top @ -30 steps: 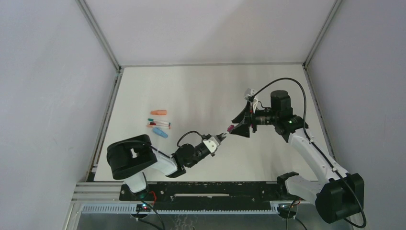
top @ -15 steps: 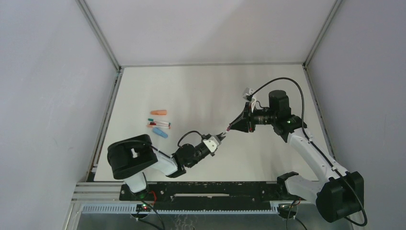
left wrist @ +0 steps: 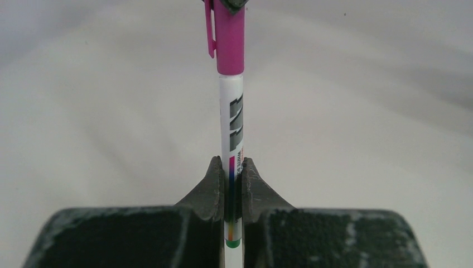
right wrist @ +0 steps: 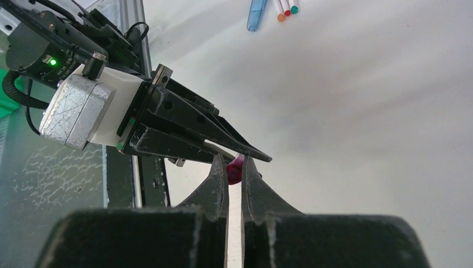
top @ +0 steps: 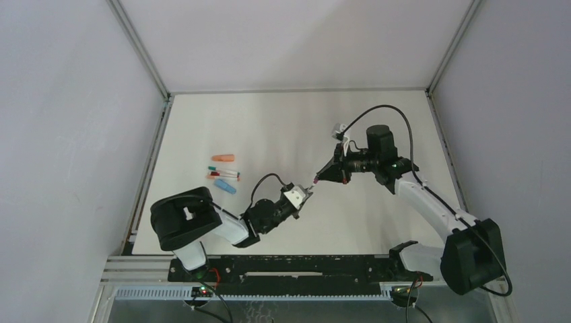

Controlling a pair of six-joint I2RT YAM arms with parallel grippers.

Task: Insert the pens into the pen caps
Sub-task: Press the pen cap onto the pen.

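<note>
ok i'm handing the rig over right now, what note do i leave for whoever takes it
Left gripper: shut on the white pen, low on its barrel.
Right gripper: shut on the magenta cap.
Done: the cap sits over the pen's tip, its rim against the white barrel. Whether it is pushed fully home cannot be told.
On the table, at its left side: loose pens, a salmon-orange cap and a light blue cap, none capped yet.
Left: let go of the cap, set the capped pen down, then cap the loose pens.
</note>
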